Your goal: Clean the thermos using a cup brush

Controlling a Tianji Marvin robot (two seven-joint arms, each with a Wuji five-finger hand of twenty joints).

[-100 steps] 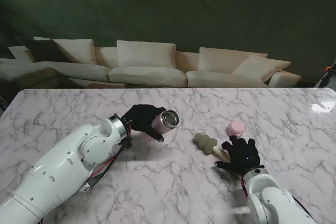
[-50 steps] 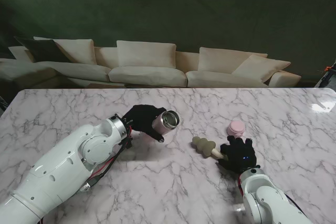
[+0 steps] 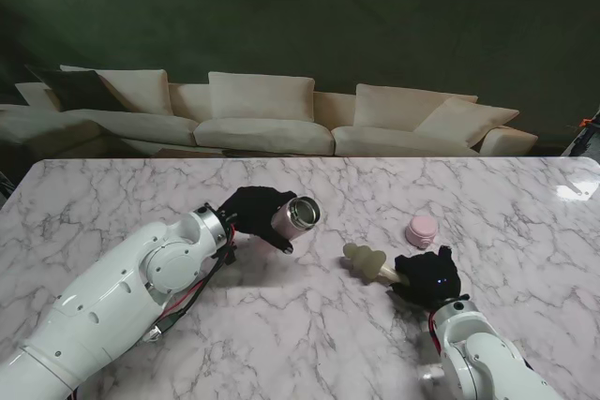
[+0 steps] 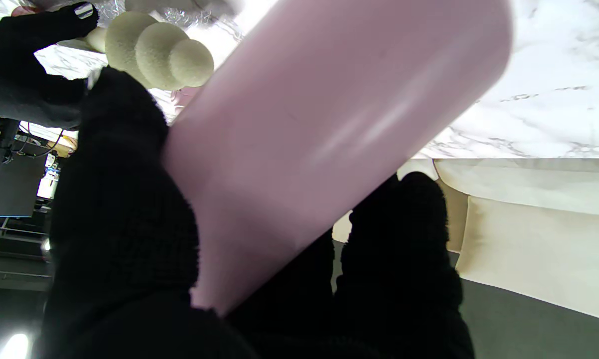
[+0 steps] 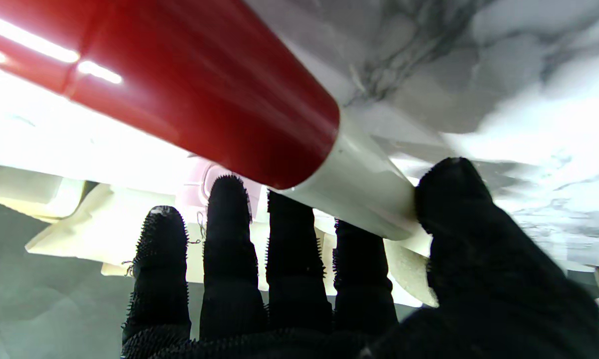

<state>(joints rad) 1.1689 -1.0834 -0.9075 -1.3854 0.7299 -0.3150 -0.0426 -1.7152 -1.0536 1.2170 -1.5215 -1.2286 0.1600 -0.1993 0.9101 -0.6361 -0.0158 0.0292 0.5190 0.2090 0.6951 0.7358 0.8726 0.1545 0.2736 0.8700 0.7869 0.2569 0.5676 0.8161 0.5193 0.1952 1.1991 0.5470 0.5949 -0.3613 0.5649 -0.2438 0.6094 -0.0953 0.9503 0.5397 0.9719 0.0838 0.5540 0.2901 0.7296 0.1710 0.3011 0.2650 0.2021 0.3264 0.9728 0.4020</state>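
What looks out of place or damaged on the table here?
Nothing stands out. The left hand holds the pink thermos tilted, mouth toward the brush, whose handle the right hand is closing on. The pink lid sits apart on the table.

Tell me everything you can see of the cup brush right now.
The cup brush has a cream sponge head of three stacked lobes shrinking toward the tip, which looks soft, on a pale stem; the right wrist view shows a glossy red handle joining a white collar. It is tilted, its head pointing toward the thermos but apart from it. The right hand is closing around its handle. Whether it rests on the table I cannot tell.
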